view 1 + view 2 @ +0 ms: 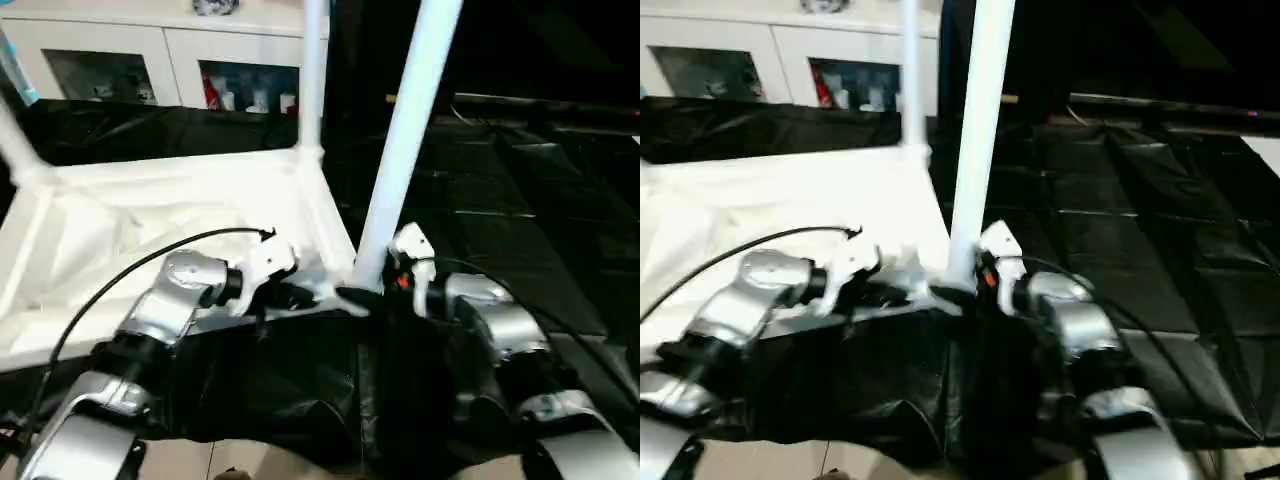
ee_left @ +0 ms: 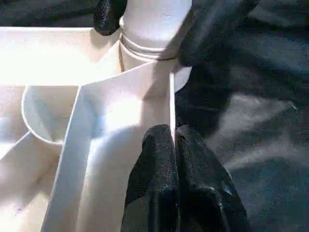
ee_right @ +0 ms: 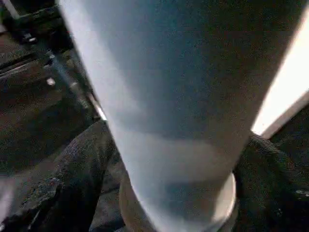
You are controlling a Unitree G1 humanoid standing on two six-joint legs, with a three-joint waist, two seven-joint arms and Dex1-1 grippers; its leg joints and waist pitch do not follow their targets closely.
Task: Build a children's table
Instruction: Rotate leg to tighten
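The children's table lies upside down, its white ribbed top facing up. Three round white legs rise from it: one at the near right corner, one at the far right corner and one at the left. My left gripper is shut on the top's thin rim wall, beside the near right corner. My right gripper stands open around the base of the near right leg, one black finger on each side. The leg's collar sits in the corner socket.
A white cabinet with glass doors stands behind the table. Black sheeting covers the surface to the right and drapes over the near edge. A black cable arcs over my left forearm.
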